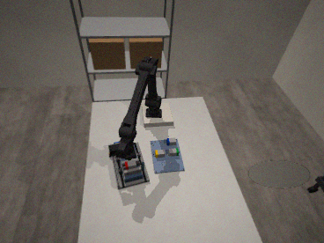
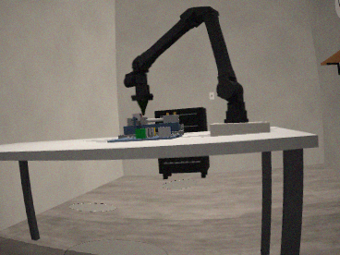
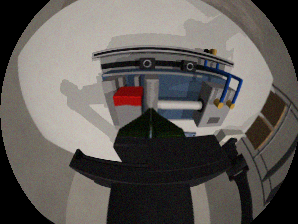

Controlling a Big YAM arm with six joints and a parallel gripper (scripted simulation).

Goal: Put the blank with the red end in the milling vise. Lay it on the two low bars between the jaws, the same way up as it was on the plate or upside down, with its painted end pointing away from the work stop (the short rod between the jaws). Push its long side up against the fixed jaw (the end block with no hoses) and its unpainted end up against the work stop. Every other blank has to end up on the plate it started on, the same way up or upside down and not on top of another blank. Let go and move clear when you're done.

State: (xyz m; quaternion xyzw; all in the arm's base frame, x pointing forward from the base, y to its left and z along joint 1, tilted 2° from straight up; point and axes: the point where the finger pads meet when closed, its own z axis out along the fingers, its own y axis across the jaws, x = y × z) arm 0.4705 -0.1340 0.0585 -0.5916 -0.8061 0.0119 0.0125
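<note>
White table (image 1: 198,198) with a shelf rack (image 1: 81,53) behind it, pretty plain setup. Gripper (image 3: 152,123) is clenched tight with nothing in it, pointing straight down over the vise (image 1: 130,171). Red-ended blank (image 3: 127,96) is already lying in the vise between its jaws, just left of the fingertips in the wrist view. Right of the vise, the blue plate (image 1: 173,166) has the other blanks, with blue (image 1: 168,141), yellow (image 1: 157,152) and green (image 1: 177,150) ends.
</note>
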